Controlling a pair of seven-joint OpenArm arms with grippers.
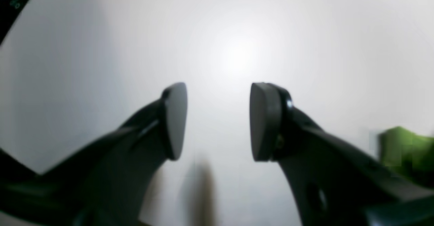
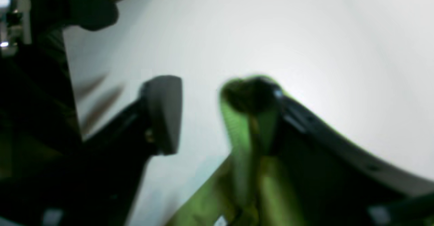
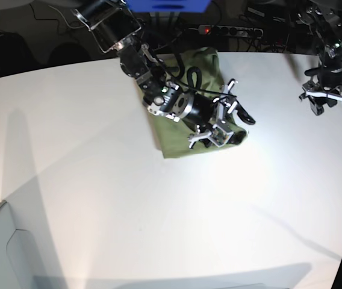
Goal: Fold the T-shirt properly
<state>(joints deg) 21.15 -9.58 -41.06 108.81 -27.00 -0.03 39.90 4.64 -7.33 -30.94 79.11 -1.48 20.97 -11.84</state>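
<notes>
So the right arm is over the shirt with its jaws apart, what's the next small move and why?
Probably lift the right gripper a little, straight up off the T-shirt. Its jaws stand open, yet green cloth looks draped over one finger, so a sideways pull could drag the fold. The left gripper hangs open over bare table, away from the cloth, and can wait.

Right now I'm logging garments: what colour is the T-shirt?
Plain olive green, no print visible; the T-shirt shows best in the base view.

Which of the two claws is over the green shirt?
The right gripper, left in the base view, over the T-shirt. The left gripper hangs above bare table.
</notes>
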